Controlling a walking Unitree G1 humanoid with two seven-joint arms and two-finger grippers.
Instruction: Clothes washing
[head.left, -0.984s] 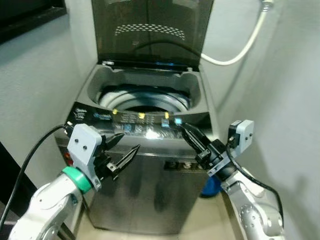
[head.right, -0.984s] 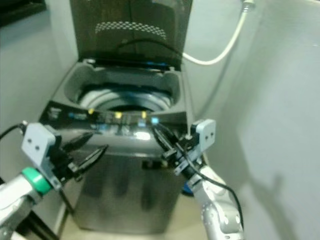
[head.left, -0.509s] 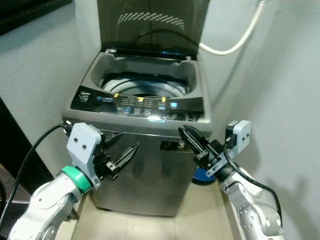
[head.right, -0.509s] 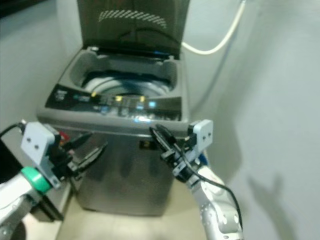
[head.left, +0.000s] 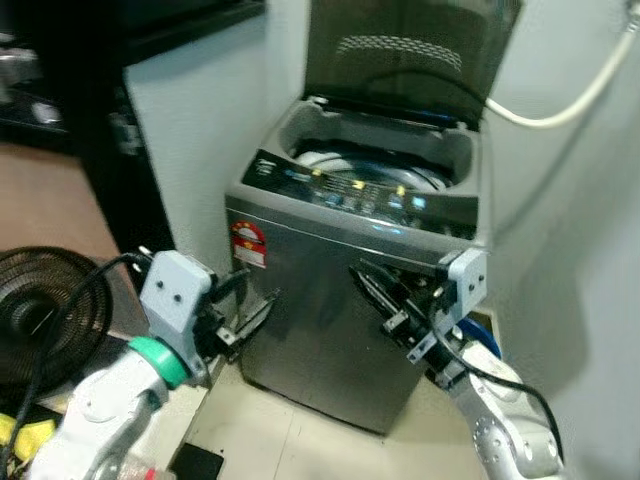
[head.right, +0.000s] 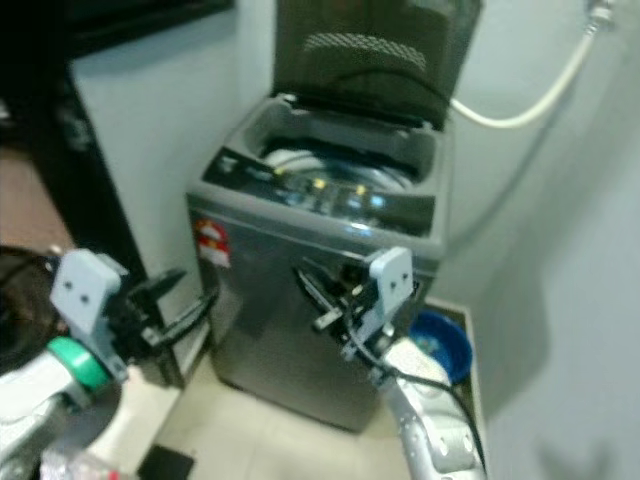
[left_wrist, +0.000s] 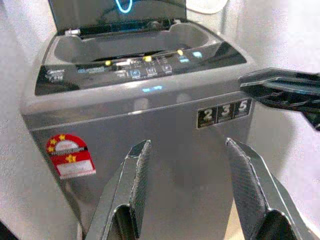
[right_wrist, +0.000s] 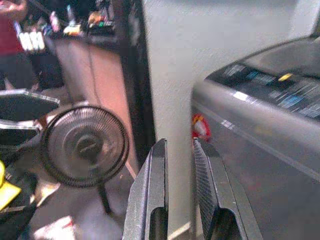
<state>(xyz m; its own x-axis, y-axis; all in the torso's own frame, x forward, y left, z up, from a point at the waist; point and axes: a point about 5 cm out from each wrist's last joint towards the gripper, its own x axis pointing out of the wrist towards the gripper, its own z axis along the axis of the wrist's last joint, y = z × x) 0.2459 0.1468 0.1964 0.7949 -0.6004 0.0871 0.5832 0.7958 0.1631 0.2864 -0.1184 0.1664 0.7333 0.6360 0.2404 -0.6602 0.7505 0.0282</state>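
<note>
1. At 12 o'clock, against the pale plastered wall, stands the washing machine (head.left: 350, 300), a boxy top-loader in brushed grey metal. Its dark tinted lid (head.left: 405, 55) is raised upright, and the round steel drum (head.left: 365, 165) lies open below it.
2. Along the machine's front rim runs a glossy black control panel (left_wrist: 135, 67) with small yellow and blue lights; a red star sticker (left_wrist: 70, 155) sits on the front face toward 9 o'clock.
3. At 9 o'clock, on the floor, a round black fan (right_wrist: 85, 145) with a wire grille stands beside a dark doorway.
4. At 2 o'clock a cream hose (head.left: 570, 95) curves down the wall.
5. At 4 o'clock, low beside the machine, lies a blue bowl-shaped basin (head.right: 440, 340).
6. The left end effector (head.left: 245, 305) hovers before the machine's front at 7 o'clock, its ribbed black fingers spread apart, holding nothing.
7. The right end effector (head.left: 375, 295) hangs at 5 o'clock before the front panel, fingers nearly together with a narrow gap, empty.
</note>
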